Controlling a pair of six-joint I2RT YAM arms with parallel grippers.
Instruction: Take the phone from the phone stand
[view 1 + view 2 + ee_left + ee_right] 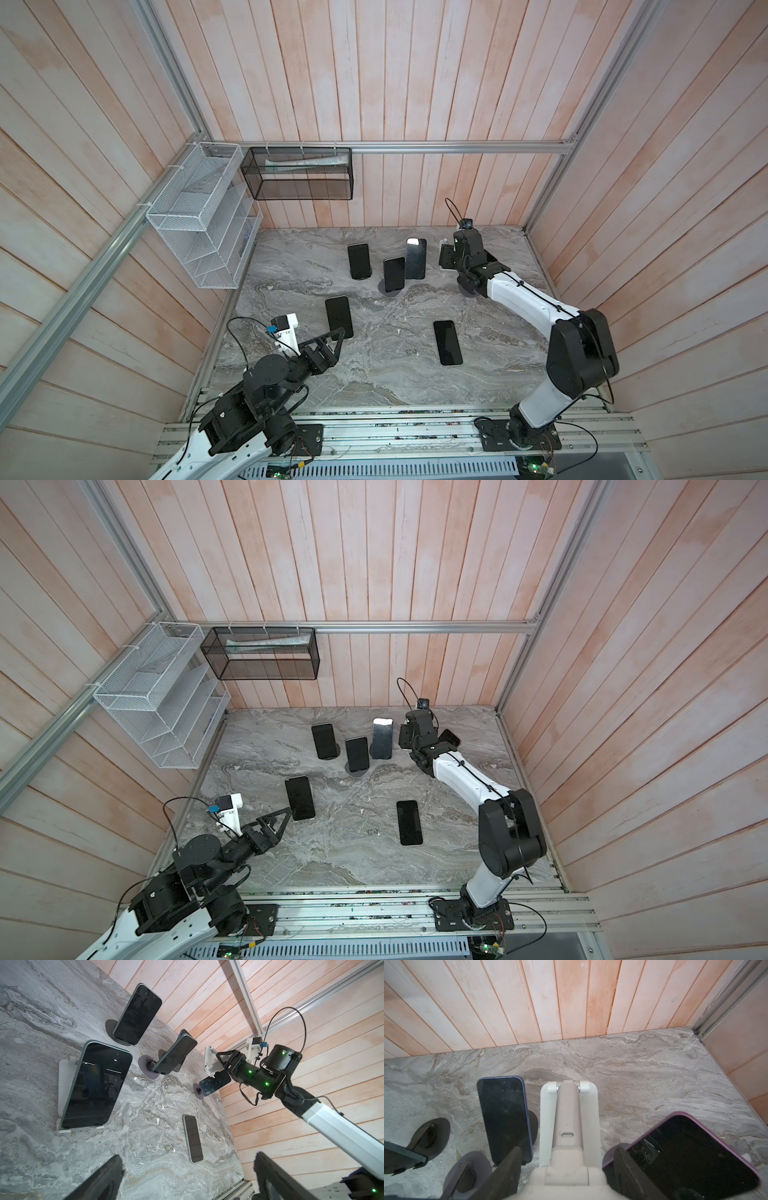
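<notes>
The right end effector (569,1169) is clenched on an empty white phone stand (568,1118) at the upper right in both top views. The left end effector (330,336) hangs released at lower left. One phone (447,343) lies flat on the table (374,374), seemingly already freed. The other phones (394,274) are still propped on stands.

The tabletop (374,382) looked like grey veined stone with a smooth, dull finish, and the wall planks (415,83) were matt whitewashed wood framed by rails (457,146) of brushed metal. The white rack (183,216) and the black basket (299,191) were painted wire mesh. The blue-edged phone (504,1118) had a glossy glass face, dusty and faintly scuffed, while the phone stand (591,1118) was matt off-white plastic with a satin, metal-looking stem.
</notes>
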